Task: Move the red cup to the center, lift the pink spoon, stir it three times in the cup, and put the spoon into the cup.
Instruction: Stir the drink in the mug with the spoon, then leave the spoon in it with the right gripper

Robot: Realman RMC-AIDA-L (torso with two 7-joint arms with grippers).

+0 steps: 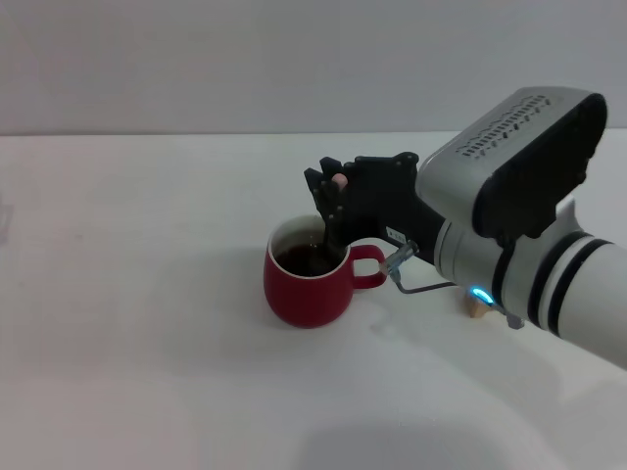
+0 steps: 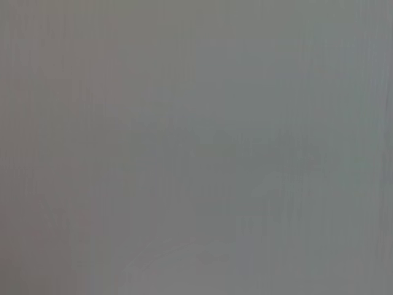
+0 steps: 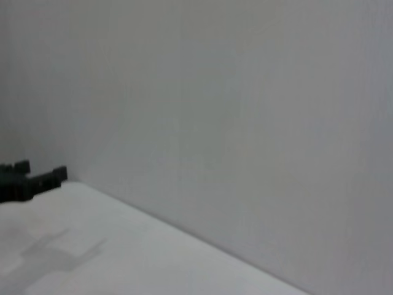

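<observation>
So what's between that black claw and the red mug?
In the head view nothing: the right gripper reaches over the red cup's rim, holding the pink spoon inside.

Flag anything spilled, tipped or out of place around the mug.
Nothing stands out. The squat dark-red ceramic mug stands upright on the white table, no spill visible. The right gripper reaches over it.
</observation>
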